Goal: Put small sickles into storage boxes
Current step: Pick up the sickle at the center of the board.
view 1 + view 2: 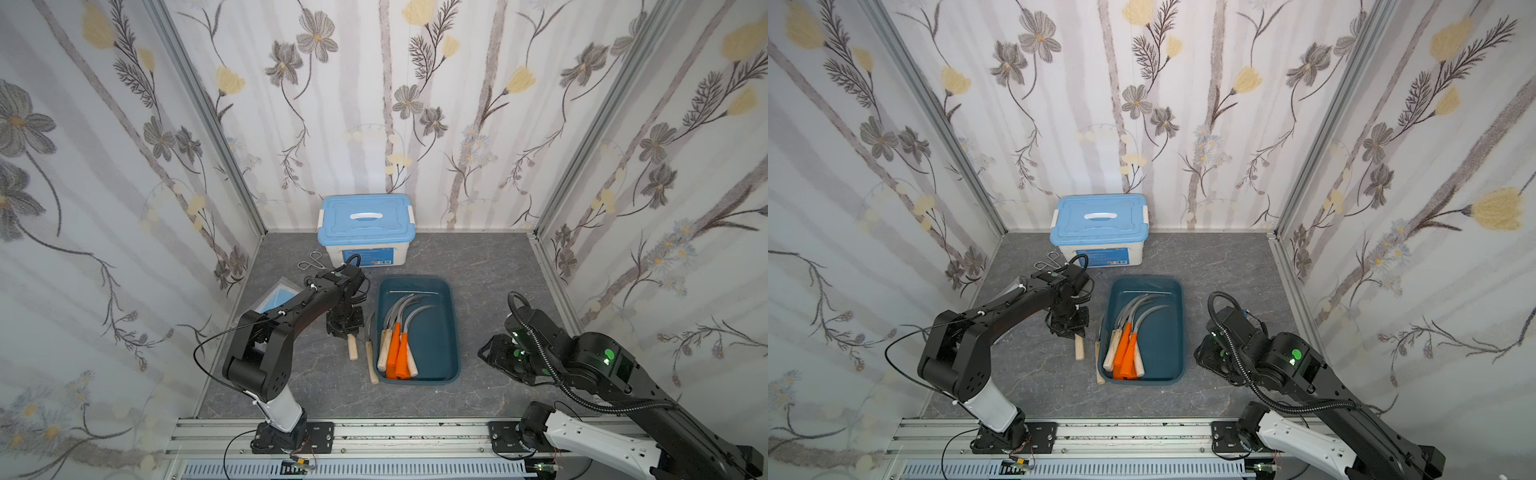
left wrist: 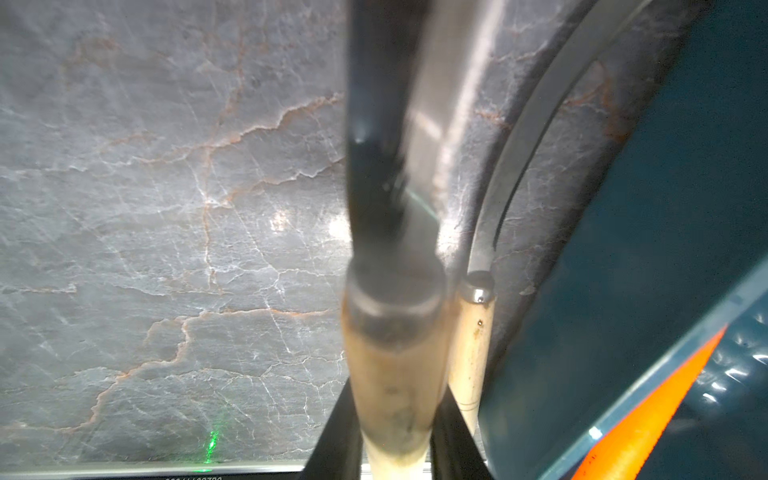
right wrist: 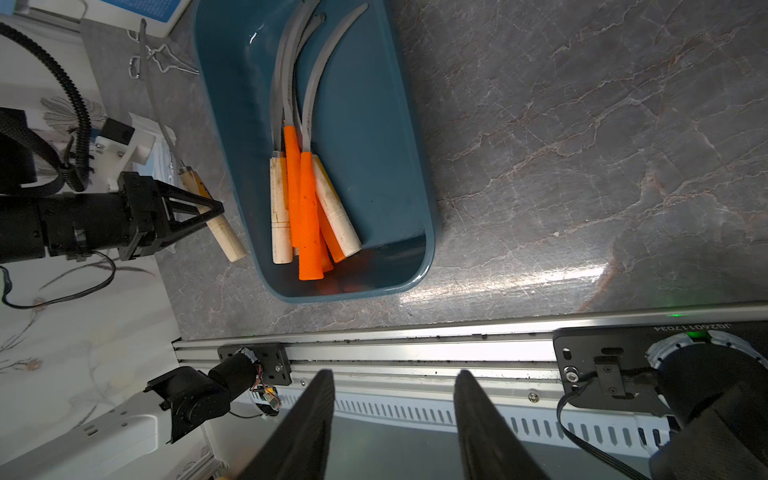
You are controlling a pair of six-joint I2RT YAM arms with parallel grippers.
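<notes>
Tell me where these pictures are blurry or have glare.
Left wrist view: the wooden-handled sickle is blurred, too near the lens. Right wrist view: sharp, white glare on the tabletop by the rail. Both top views: evenly lit, no glare.

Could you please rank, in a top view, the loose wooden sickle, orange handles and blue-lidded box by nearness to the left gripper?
1. Loose wooden sickle, beside the left gripper.
2. Orange handles, in the tray.
3. Blue-lidded box, at the back.
</notes>
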